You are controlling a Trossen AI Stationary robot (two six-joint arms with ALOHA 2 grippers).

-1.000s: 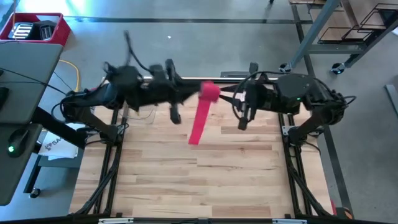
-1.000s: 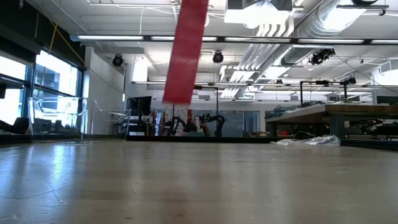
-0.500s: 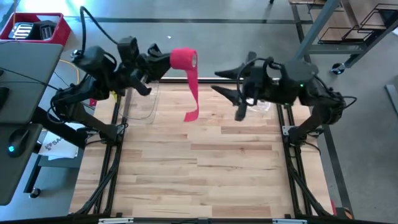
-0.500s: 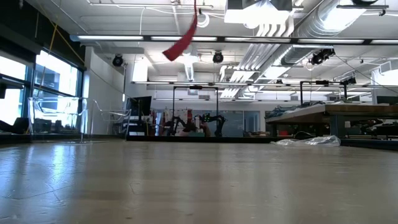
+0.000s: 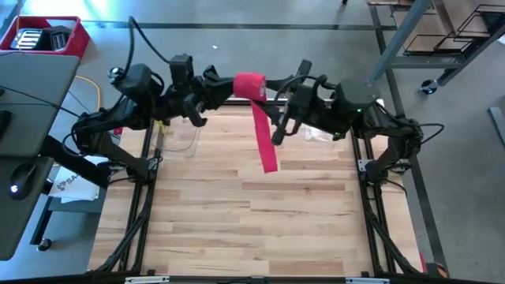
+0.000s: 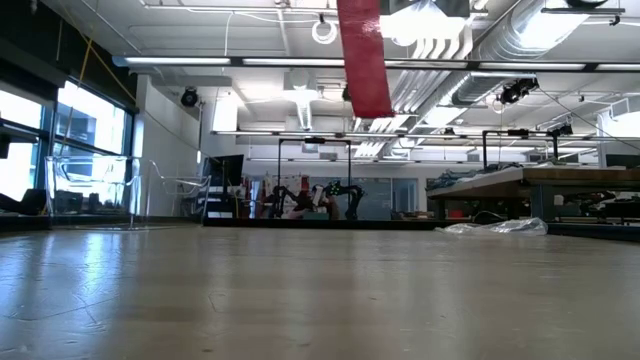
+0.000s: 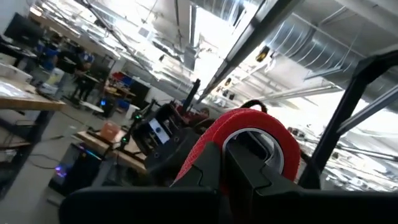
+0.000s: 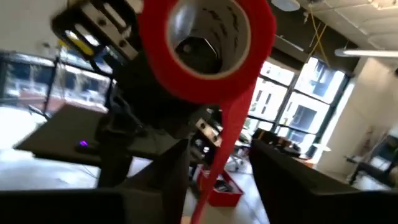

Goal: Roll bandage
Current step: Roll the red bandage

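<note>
The bandage is a bright red hollow roll (image 5: 251,85) held high over the table's far edge, with a loose strip (image 5: 267,142) hanging from it. The strip's free end (image 6: 368,100) hangs clear of the table. My left gripper (image 5: 233,85) comes from the left and is shut on the roll (image 7: 249,124). My right gripper (image 5: 281,101) is open just right of the roll and faces its open end (image 8: 205,43). Its two fingers (image 8: 155,180) stand on either side of the hanging strip (image 8: 227,143) without touching it. My left gripper holds the roll by its wall (image 7: 208,146): one finger is inside the hollow core and one outside. The fingers come roughly level from the table's left, along the roll's axis. The roll is lifted clear and the loose strip hangs slack below it.
A crinkled clear plastic bag (image 5: 319,134) lies at the table's far right and also shows in the low view (image 6: 497,227). Another clear item (image 5: 185,138) lies at the far left. The wooden tabletop (image 5: 252,221) stretches toward the near edge.
My left gripper swung the roll toward the table's far left, then came partway back toward the right. The hanging strip whipped up and then fell straight again. My right gripper has moved left, toward the roll, and stays open.
</note>
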